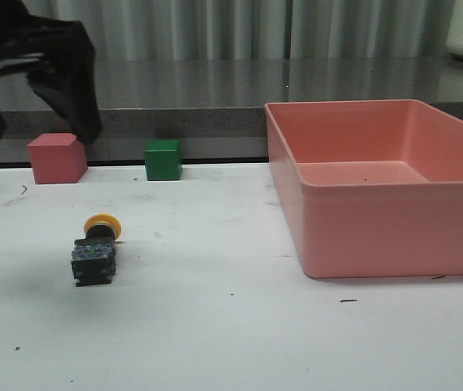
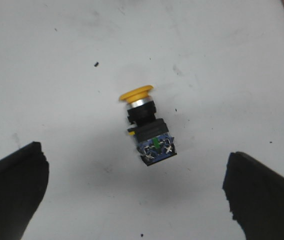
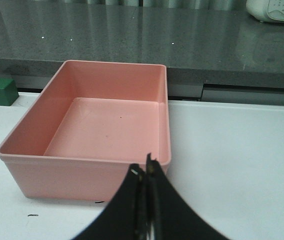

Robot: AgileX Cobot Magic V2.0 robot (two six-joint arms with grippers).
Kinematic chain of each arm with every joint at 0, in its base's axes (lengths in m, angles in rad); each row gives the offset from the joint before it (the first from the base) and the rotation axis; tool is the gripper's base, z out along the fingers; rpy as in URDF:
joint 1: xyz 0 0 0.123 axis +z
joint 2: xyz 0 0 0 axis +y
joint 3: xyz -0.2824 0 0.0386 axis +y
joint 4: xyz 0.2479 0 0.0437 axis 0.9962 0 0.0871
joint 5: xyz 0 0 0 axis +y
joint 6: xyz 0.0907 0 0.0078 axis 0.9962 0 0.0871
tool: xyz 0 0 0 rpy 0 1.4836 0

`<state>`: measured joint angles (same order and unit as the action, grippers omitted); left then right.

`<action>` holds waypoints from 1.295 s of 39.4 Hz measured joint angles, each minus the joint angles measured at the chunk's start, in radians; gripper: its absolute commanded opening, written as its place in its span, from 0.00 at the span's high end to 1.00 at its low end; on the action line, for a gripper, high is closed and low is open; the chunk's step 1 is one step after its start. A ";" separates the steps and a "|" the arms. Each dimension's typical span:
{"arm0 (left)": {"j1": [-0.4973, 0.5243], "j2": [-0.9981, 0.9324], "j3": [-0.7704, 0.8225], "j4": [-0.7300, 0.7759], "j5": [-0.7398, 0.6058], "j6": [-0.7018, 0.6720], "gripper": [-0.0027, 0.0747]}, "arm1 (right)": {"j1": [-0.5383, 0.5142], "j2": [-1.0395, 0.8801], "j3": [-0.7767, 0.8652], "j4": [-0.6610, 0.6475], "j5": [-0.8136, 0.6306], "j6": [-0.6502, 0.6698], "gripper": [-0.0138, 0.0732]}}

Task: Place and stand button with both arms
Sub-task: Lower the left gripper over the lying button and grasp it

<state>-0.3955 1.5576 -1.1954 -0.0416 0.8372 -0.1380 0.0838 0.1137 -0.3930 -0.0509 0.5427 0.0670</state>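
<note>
Button (image 1: 96, 248) first, lying on its side on the white table (image 1: 231, 342), yellow cap pointing toward the back, dark base toward us. It sits well left of the pink bin (image 1: 378, 187), with the red cube (image 1: 56, 158) and green cube (image 1: 163, 159) further back by the table's rear edge.

Up top, the left arm (image 1: 40, 61) hangs over that corner, and its wrist camera looks straight down: left gripper (image 2: 132, 192) spread wide, one finger on each side of the button, nothing touching it (plenty of daylight on both sides). How high it sits above the table is hard to judge from here.

Right gripper (image 3: 144, 200) is over by the bin, fingers pressed together with nothing between them, and the bin is empty.

So this reads as the approach to the first grasp. Next move, I'd say: the left claw drops straight down and closes across the black collar, so the button can be tipped upright onto its base, with the right arm coming over to steady it.
</note>
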 measured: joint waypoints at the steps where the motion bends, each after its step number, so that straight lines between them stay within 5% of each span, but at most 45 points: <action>1: -0.002 0.039 -0.036 -0.008 0.025 0.000 0.10 | 0.000 0.000 0.000 0.000 0.000 0.000 0.92; 13: -0.004 0.365 -0.313 -0.031 0.287 -0.047 0.10 | 0.000 0.000 0.000 0.000 0.000 0.000 0.92; 33: 0.006 0.582 -0.413 -0.034 0.304 -0.077 0.10 | 0.000 0.000 0.000 0.000 0.000 0.000 0.92; 51: 0.006 0.590 -0.417 -0.034 0.242 -0.078 0.67 | 0.000 0.000 0.000 0.000 0.000 0.000 0.92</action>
<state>-0.3898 2.1471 -1.6128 -0.0754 1.0788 -0.2160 0.0838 0.1137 -0.3930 -0.0509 0.5427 0.0670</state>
